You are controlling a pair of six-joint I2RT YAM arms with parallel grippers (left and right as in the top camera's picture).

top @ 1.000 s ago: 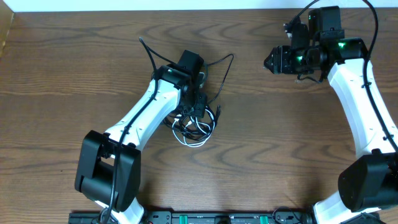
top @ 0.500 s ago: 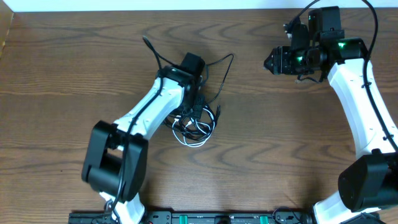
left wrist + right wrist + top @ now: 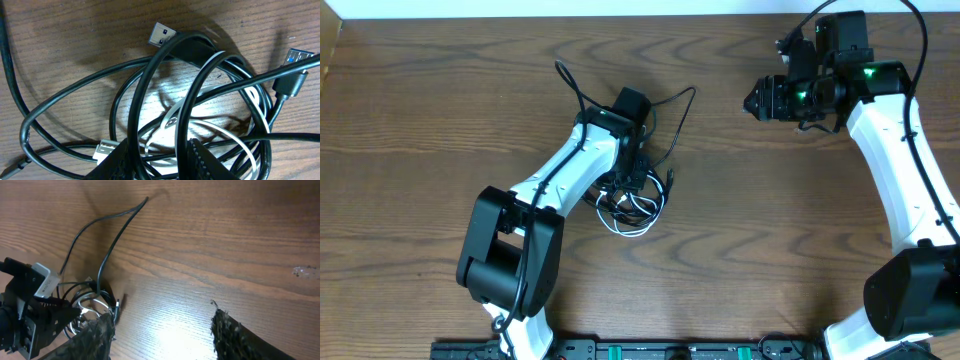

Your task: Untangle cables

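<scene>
The black cable (image 3: 568, 85) and the white cable (image 3: 630, 228) lie tangled in a small pile at the table's middle. My left gripper (image 3: 638, 178) is down in the pile. In the left wrist view its jaws (image 3: 165, 150) are partly open, with two strands of the black cable (image 3: 144, 80) running between them. The white cable (image 3: 172, 116) loops under those strands, its white plug (image 3: 105, 149) beside the left finger. My right gripper (image 3: 755, 100) is open and empty above the back right of the table (image 3: 161, 315). The pile also shows at the left of the right wrist view (image 3: 95, 297).
One black cable loop stretches away from the pile, to the back right (image 3: 690, 91). A silver plug (image 3: 162, 34) and a blue-tongued plug (image 3: 300, 57) lie at the pile's edge. The brown wooden table (image 3: 420, 120) ends at a white wall behind.
My left arm has swung slightly to the right over the pile, and the arm's own cable has shifted a little right. The right arm has not moved.
</scene>
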